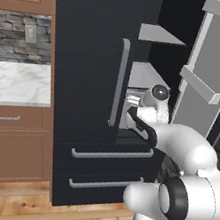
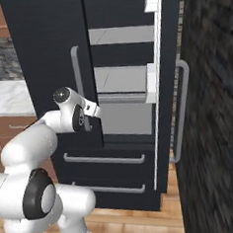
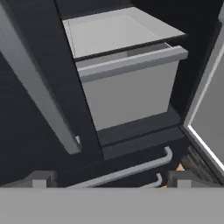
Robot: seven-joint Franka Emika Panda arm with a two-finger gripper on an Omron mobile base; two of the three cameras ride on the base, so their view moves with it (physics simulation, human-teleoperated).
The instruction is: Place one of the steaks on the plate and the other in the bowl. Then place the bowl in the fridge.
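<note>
Black fridge [image 1: 91,53], grey shelves [image 2: 123,81], brown wooden cabinets [image 1: 6,135]

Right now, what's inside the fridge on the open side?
Inside the fridge, past the open right door: grey shelves and a grey bin, all bare where visible. No bowl in sight. The closed left door covers the left half.

Arm outstretched, hand [image 2: 94,109] wide open

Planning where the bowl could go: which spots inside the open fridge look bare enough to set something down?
In the fridge, the grey shelves behind the open right door look bare, bordered by the closed left door. It is tightest low down, where the open gripper hangs by that door's edge, above the drawers.
</note>
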